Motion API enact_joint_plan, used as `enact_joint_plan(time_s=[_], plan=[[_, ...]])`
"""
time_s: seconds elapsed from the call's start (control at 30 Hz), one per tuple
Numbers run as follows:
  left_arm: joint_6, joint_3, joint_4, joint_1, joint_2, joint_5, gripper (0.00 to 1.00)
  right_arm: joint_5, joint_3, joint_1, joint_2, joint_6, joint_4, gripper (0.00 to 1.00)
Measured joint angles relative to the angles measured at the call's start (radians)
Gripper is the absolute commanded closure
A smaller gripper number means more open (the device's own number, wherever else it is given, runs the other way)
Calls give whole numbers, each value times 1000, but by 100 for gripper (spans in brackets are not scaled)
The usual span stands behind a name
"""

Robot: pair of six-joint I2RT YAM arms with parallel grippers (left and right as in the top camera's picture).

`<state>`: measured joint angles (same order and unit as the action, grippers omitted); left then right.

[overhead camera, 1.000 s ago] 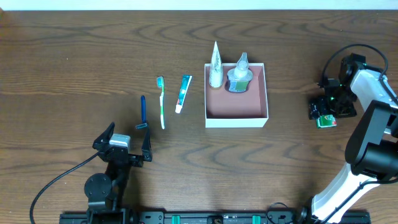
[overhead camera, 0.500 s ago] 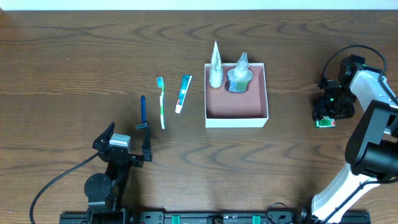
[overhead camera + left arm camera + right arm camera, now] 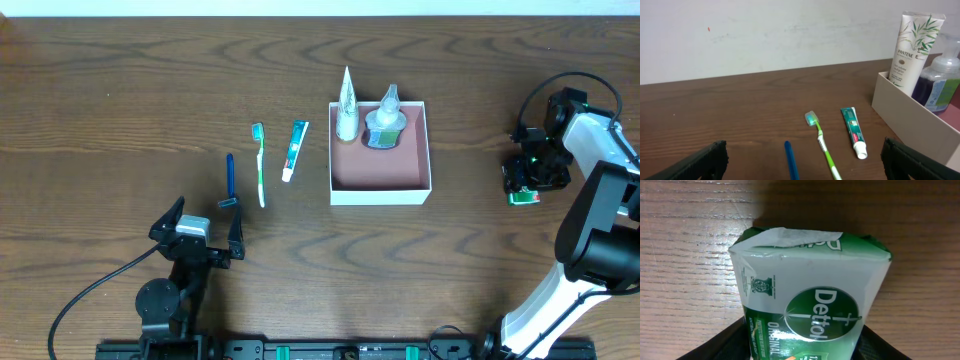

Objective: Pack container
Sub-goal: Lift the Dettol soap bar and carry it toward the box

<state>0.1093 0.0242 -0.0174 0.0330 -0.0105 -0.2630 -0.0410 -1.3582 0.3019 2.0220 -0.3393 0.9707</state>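
- One item is under work: the Dettol soap packet sits tilted up at one end on the surface, to the right of the container and well apart from it. The right gripper stands over it with its fingers flanking two sides. Whether they already pinch it I cannot tell.
- Risk: the wrapper looks glossy and loose at its ends. A grip on the film alone could slip, or let the bar swing on lifting and fall short of the box.
- The container sits mid-surface, with white walls and a pink floor. The front part of the floor is bare; judged room enough for the soap laid flat.
- Risk at placing: a Pantene tube and a clear bottle of purple liquid stand upright against the far wall. A low pass over the rim could tip them.
- Nothing lies between soap and container.
- Farther left, outside the box: toothpaste tube, green toothbrush and blue razor lie side by side, apart.
- The left gripper has its fingers spread wide and empty, near the razor.
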Motion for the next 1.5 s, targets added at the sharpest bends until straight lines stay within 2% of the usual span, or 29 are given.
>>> enact_joint_plan(time_s=[0.23,0.73,1.1,1.37,1.5], plan=[[0,0,0,0,0,0,2,21,-46,0,0,18,69,46],[0,0,0,0,0,0,2,150,-315,-15,0,18,295,45],[0,0,0,0,0,0,2,239,-607,-111,0,18,469,49],[0,0,0,0,0,0,2,296,-842,-220,0,18,569,47],[0,0,0,0,0,0,2,299,-905,-266,0,18,578,45]])
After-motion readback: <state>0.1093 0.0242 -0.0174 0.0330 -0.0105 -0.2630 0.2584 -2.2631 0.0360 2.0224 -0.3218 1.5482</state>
